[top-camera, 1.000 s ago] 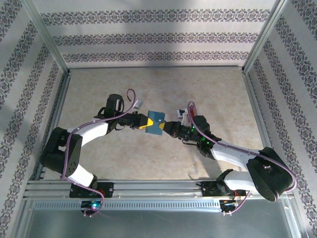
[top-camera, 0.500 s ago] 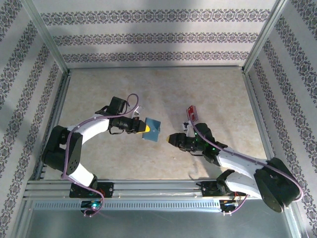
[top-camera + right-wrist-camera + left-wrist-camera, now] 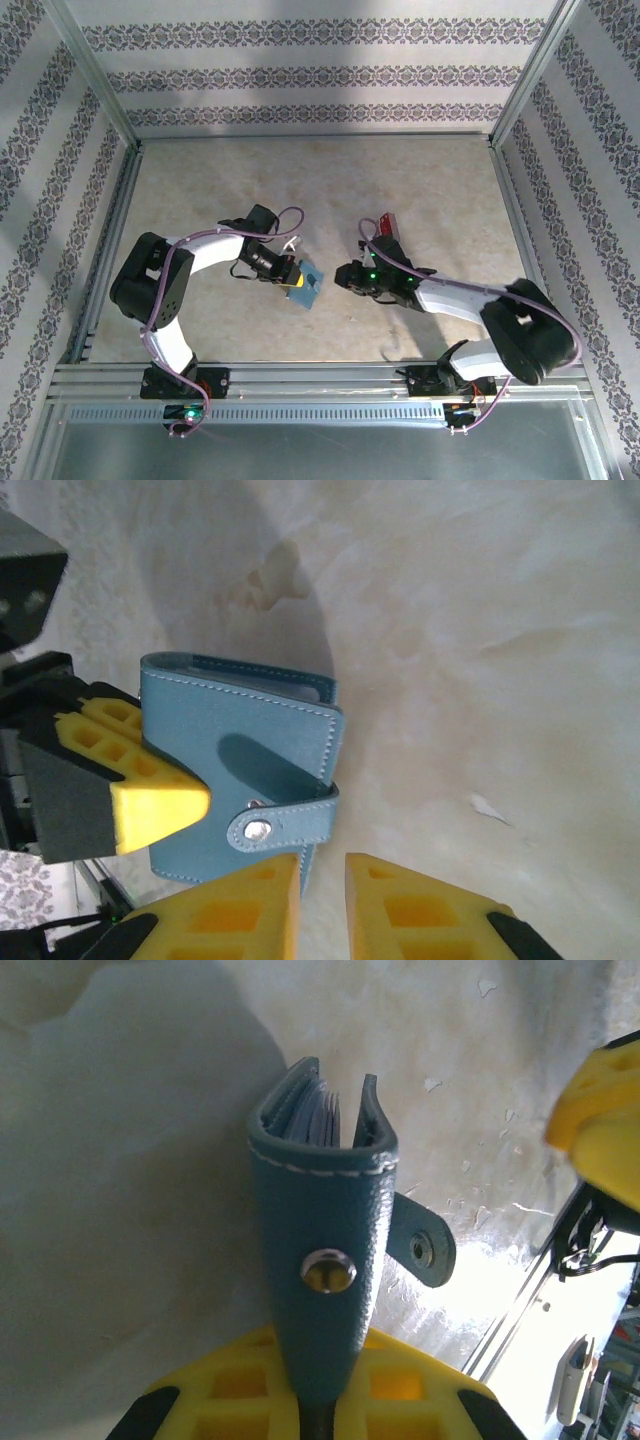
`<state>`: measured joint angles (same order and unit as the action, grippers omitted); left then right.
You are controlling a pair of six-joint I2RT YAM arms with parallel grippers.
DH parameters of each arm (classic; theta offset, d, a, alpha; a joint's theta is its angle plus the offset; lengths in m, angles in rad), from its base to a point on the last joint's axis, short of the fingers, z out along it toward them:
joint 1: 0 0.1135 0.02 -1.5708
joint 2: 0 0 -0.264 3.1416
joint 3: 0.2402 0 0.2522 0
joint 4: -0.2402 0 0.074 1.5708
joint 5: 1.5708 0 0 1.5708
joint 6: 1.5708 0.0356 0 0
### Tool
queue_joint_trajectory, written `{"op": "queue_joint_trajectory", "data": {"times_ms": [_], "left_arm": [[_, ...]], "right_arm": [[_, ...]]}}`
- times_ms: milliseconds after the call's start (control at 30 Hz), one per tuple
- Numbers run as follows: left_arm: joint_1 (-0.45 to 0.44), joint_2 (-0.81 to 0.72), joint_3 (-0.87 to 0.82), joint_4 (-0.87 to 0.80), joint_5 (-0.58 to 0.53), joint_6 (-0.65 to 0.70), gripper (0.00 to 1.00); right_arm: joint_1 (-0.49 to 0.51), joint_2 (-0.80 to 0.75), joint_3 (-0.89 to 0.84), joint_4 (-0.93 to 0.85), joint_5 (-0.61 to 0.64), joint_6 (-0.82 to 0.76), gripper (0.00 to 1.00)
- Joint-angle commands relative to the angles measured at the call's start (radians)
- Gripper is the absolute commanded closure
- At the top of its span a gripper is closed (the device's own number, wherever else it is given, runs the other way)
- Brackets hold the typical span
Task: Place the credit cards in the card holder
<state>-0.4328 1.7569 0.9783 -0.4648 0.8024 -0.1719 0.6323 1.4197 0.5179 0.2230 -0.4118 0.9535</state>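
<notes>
Pinching the folded card holder point(image 3: 305, 289) near the middle of the table point(image 3: 420, 180), the left gripper point(image 3: 291, 281) likely steadies it for the right gripper point(image 3: 345, 275), fingers slightly parted and empty at the holder's 3 o'clock.

- The card holder point(image 3: 320, 1220) is a teal-blue wallet with white stitching. It is folded nearly shut and stands on edge, clamped in the left gripper point(image 3: 297, 284). I see pale pockets between its halves, and its strap tab point(image 3: 424, 1251) is loose.
- One red credit card point(image 3: 388, 226) lies apart, off to its right.

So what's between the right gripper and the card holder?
Just a narrow strip of bare table in the top view, from card holder to right gripper.
</notes>
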Motion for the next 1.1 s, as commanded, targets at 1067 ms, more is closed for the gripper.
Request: {"op": "queue_joint_trajectory", "data": {"times_ms": [1067], "left_arm": [[-0.024,0.034,0.033,-0.024,-0.108,-0.031,1.0]], "right_arm": [[0.119,0.219,0.168,-0.019,0.033,-0.044,0.81]]}}
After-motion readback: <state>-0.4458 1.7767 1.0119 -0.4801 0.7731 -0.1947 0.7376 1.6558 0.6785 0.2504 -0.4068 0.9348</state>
